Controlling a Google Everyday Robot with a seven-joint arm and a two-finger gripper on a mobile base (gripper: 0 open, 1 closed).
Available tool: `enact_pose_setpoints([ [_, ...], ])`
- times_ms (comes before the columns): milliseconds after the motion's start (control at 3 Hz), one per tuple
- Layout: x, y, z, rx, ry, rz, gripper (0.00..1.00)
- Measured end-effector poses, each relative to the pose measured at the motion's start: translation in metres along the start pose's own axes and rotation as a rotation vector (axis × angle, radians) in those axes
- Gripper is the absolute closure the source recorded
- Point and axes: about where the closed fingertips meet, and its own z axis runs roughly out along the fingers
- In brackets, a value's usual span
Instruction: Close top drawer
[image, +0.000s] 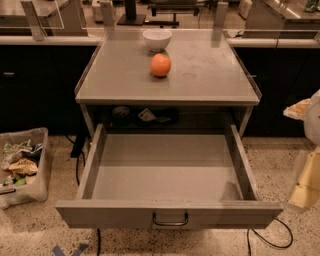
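Note:
The top drawer (165, 175) is a wide grey metal tray, pulled fully out toward me and empty inside. Its flat front (125, 216) faces me low in the view, with a small dark loop handle (170, 220) at its centre. My gripper (305, 186) hangs at the far right edge of the view, to the right of the drawer's right front corner and apart from it. It is partly cut off by the frame. The white arm body (314, 117) sits above it.
The grey cabinet top (200, 75) carries an orange (160, 65) and a white bowl (157, 39). Dark items lie on the shelf behind the drawer (150, 116). A clear bin of scraps (22, 165) stands on the floor at left. Cables (272, 240) lie at lower right.

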Motion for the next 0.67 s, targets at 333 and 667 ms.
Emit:
enact_pose_setpoints([
  [333, 0.001, -0.003, 0.003, 0.034, 0.02, -0.011, 0.0],
  [667, 0.01, 0.005, 0.03, 0.05, 0.069, -0.012, 0.0],
])
